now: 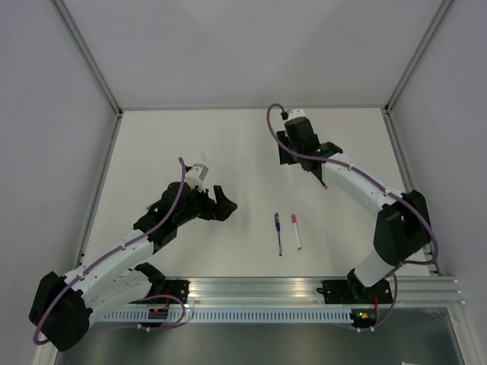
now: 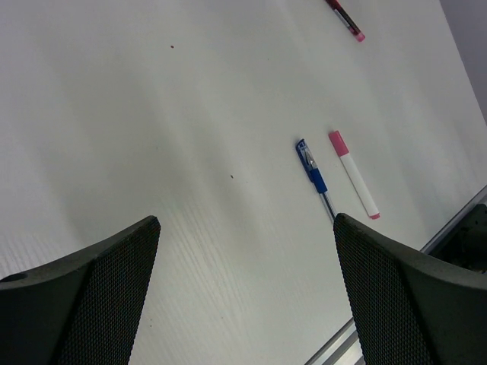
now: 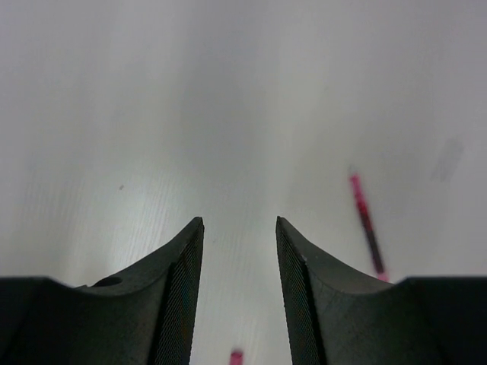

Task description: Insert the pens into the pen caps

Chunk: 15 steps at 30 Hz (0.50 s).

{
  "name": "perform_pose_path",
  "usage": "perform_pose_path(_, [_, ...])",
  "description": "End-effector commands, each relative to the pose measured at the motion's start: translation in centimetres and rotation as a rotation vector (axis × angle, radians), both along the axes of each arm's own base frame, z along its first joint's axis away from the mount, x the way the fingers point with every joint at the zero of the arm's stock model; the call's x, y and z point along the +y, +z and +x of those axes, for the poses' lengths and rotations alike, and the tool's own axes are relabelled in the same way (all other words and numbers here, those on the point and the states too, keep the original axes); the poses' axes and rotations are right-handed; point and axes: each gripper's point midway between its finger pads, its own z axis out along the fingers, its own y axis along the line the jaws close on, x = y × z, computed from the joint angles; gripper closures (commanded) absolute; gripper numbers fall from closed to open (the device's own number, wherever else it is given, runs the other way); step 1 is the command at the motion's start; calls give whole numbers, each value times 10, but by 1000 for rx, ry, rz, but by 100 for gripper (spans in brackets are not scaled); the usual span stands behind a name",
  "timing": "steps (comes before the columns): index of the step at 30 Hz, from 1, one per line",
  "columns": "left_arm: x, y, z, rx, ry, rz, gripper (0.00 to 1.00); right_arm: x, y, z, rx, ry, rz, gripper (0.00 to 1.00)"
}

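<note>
A blue pen (image 1: 278, 233) and a white pen with reddish ends (image 1: 296, 232) lie side by side on the white table near the front rail. In the left wrist view the blue pen (image 2: 313, 175) has a clipped blue cap on its far end, and the white pen (image 2: 354, 175) has a pink one. My left gripper (image 1: 226, 204) (image 2: 247, 228) hangs open left of them, holding nothing. My right gripper (image 1: 298, 152) (image 3: 240, 220) stands open over bare table at the back. A red pen (image 3: 367, 224) lies just right of its fingers. A small pink piece (image 3: 237, 356), too blurred to name, lies below them.
The aluminium rail (image 1: 304, 293) runs along the near edge, close to the two pens. White walls with metal posts (image 1: 95, 72) enclose the table on three sides. The right arm's forearm (image 1: 358, 182) crosses above the red pen's place.
</note>
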Motion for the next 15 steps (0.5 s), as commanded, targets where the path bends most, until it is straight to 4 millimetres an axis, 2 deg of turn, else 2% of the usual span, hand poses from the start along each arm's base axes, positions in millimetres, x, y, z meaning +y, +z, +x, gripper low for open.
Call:
perform_pose_path(1, [9,5,1,-61,25,5,0,-51,-31,29,179,67,-128,51])
perform_pose_path(2, [10,12,1,-91,37,-24,0,-64,-49,28,252,52,-145,50])
perform_pose_path(3, [12,14,2,-102,52,-30,0,-88,-51,35,270,14,-139,49])
perform_pose_path(5, [17,15,1,-112,74,-39,0,-102,-58,40,293,13,-92,47])
perform_pose_path(6, [18,20,0,-127,80,-48,0,-123,-63,44,312,-28,-74,46])
perform_pose_path(9, [22,25,1,-143,95,-48,0,-151,-76,48,333,-59,-46,45])
perform_pose_path(14, [19,23,0,-125,84,-54,0,-157,-115,44,421,-22,-61,42])
perform_pose_path(15, [18,22,-1,-120,80,-53,1,-151,-118,43,427,2,-37,41])
